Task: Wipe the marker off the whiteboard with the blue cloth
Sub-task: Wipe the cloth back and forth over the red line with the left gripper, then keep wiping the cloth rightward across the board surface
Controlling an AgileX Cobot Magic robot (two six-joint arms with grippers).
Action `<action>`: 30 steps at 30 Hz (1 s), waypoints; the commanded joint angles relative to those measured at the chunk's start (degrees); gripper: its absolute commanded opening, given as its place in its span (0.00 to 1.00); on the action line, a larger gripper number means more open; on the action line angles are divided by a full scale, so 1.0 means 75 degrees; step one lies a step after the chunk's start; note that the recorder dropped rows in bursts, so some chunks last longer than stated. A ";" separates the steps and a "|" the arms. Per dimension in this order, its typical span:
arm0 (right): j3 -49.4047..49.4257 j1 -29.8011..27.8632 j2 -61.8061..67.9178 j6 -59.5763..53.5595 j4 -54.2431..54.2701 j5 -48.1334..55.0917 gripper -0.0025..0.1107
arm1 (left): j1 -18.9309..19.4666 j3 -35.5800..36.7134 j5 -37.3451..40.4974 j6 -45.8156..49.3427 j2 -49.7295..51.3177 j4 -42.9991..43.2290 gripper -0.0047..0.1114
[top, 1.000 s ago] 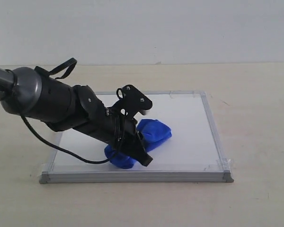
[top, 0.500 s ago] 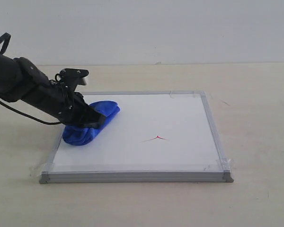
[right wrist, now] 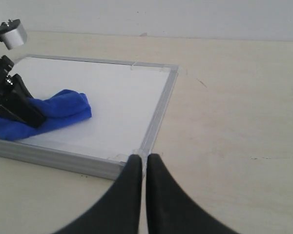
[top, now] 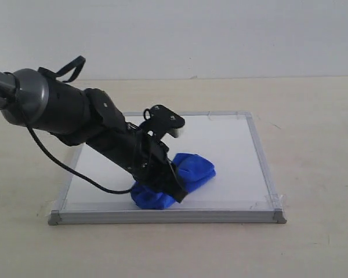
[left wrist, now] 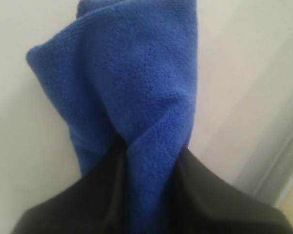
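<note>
On the silver-framed whiteboard (top: 232, 142), the left gripper (top: 177, 194) pinches a rolled royal-blue cloth (top: 197, 168). No red marker shows, perhaps hidden.

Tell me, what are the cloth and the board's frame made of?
The cloth looks like soft microfibre or fleece: a fuzzy, matte nap shows up close. The frame seems to be silver-grey metal, perhaps aluminium, with a dull satin sheen.
</note>
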 commanded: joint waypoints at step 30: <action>-0.0004 -0.0023 -0.0032 -0.0019 -0.0017 -0.0023 0.02 | 0.0829 -0.0766 0.0392 -0.1247 0.0225 -0.0016 0.08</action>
